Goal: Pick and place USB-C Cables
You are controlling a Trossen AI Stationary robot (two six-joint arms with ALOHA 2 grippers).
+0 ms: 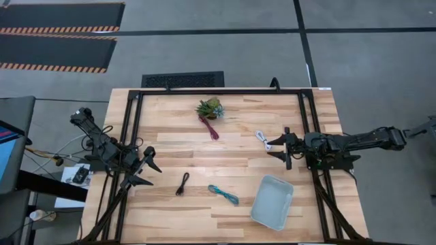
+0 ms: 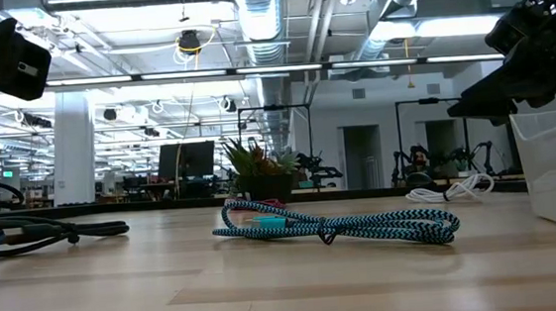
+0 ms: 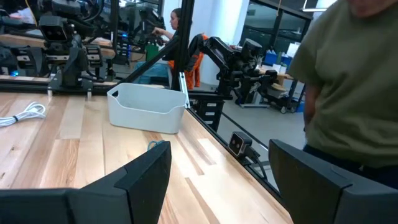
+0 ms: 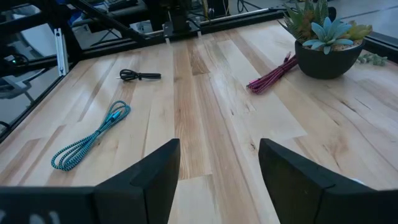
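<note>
- We see the left gripper (image 1: 144, 167) at the left side of the tabletop (image 1: 163, 204), its fingers spread wide and holding nothing.
- The right gripper (image 1: 281, 148) sits at the right side, also spread wide and empty, just beside the white cable (image 1: 262, 139).
- The black cable (image 1: 182, 184) lies near the left gripper, toward the front of the tabletop; we also find it in the right wrist view (image 4: 140, 75).
- The teal cable (image 1: 223, 194) rests between the black cable and the tray (image 1: 272, 201), clear of both. In the low view it lies stretched in the foreground (image 2: 338, 227).
- The red cable (image 1: 210, 127) lies at the back of the tabletop, one end right against the potted plant (image 1: 210, 107).
- The pale blue tray stands at the front right with no cable inside it.
- In the left wrist view, a person in an olive shirt (image 3: 348, 81) stands beyond the tabletop edge.
</note>
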